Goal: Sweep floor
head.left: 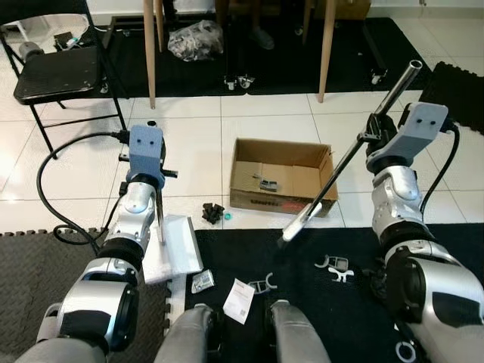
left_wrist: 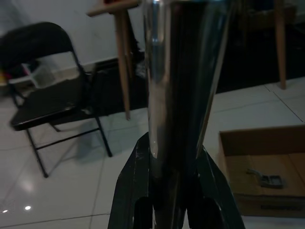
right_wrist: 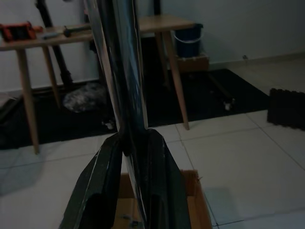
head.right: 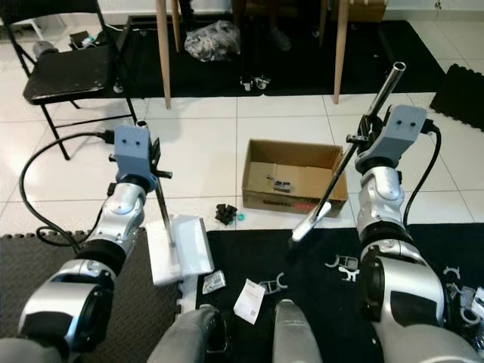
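My left gripper (head.left: 156,178) is shut on a thin metal handle (left_wrist: 178,86) that runs down to a white dustpan (head.left: 174,246) lying flat at the mat's edge. My right gripper (head.left: 372,138) is shut on a long silver broom pole (head.left: 344,155). The pole slants from upper right down to its pale lower end (head.left: 296,224) at the black mat's edge, in front of the box. Litter lies around: a black clump (head.left: 214,213) on the tiles, a small packet (head.left: 202,281), a paper tag (head.left: 240,299) and white plastic pieces (head.left: 335,267) on the mat.
An open cardboard box (head.left: 281,178) with a few small bits inside stands on the tiles ahead. A black folding chair (head.left: 57,76) is at far left, wooden table legs (head.left: 149,53) and a crumpled bag (head.left: 195,39) behind. A black cable (head.left: 53,189) loops near the left arm.
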{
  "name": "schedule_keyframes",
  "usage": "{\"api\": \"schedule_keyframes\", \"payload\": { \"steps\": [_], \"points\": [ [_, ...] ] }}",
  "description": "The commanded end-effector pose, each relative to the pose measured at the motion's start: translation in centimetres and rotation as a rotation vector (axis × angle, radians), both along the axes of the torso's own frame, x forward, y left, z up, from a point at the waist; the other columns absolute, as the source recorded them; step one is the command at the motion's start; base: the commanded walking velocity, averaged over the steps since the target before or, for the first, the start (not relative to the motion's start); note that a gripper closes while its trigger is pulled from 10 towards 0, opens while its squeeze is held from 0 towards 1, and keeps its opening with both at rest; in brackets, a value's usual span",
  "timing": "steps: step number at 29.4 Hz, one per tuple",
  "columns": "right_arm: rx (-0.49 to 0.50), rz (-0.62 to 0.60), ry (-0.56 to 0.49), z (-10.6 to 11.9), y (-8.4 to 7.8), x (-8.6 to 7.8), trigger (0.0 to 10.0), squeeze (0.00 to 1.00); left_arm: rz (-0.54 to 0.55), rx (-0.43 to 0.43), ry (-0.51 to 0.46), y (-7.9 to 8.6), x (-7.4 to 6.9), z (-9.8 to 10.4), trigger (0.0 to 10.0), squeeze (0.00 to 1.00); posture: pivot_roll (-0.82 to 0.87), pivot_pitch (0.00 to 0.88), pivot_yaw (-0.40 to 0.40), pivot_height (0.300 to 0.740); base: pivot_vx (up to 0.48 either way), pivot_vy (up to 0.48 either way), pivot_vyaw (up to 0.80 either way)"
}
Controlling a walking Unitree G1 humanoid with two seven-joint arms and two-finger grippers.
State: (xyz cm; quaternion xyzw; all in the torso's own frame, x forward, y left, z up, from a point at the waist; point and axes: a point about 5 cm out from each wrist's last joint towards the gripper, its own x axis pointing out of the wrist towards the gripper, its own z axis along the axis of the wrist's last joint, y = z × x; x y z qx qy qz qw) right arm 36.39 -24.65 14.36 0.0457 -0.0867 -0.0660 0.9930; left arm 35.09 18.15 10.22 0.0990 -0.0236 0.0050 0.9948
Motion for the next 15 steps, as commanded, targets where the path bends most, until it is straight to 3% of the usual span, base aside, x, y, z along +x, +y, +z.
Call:
{"api": "schedule_keyframes", "payload": {
  "steps": [1,15],
  "points": [
    [0.005,0.002,-0.009,0.13,-0.01,0.03,10.0,0.00,-0.013,0.015,-0.056,-0.26,0.25,0.99,10.0,0.00,-0.02,0.048,0.026,0.740,0.000,0.000,0.00],
    [0.007,0.000,-0.008,0.07,0.02,0.03,10.0,0.00,-0.017,0.020,-0.054,-0.26,0.28,1.01,10.0,0.00,-0.02,0.046,0.029,0.740,0.000,0.000,0.00]
  ]
}}
